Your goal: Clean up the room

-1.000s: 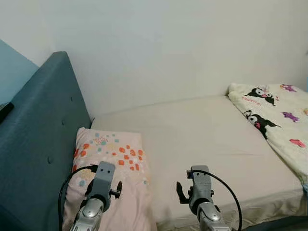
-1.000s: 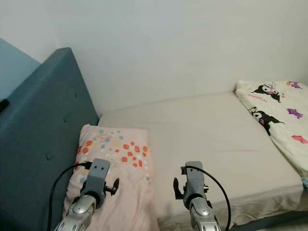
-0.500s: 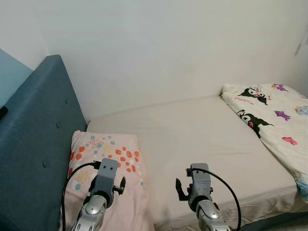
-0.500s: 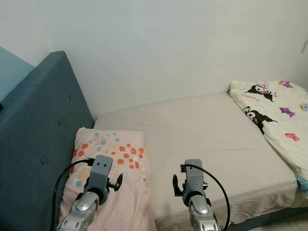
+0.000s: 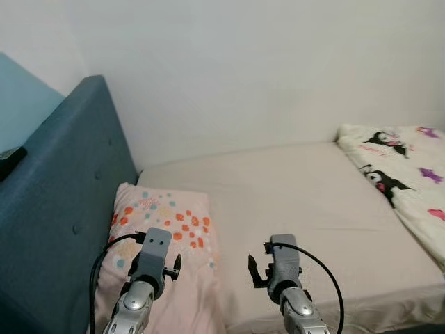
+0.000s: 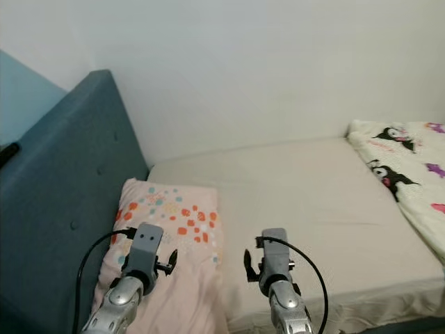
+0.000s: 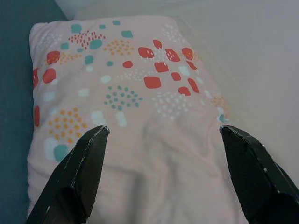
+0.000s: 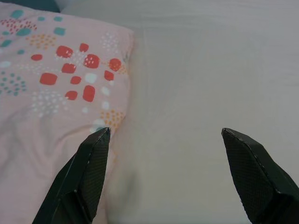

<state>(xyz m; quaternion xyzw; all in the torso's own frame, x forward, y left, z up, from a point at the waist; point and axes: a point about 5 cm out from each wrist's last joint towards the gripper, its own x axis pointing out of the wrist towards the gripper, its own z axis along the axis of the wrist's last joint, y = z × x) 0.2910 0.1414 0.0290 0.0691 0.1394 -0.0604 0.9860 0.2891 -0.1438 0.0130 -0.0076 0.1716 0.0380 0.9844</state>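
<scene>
Left eye view: one bed with a plain beige sheet (image 5: 299, 202) is seen against a white wall, with one pale pink pillow dotted in red, teal and orange (image 5: 167, 229) lying beside the padded dark teal headboard (image 5: 62, 216). One white cartoon-print blanket (image 5: 403, 174) is spread at the bed's far right. The left gripper (image 7: 161, 135) is held over the pillow with fingers spread wide and empty; the right gripper (image 8: 163, 137) is likewise wide apart, over the pillow's edge and the sheet.
</scene>
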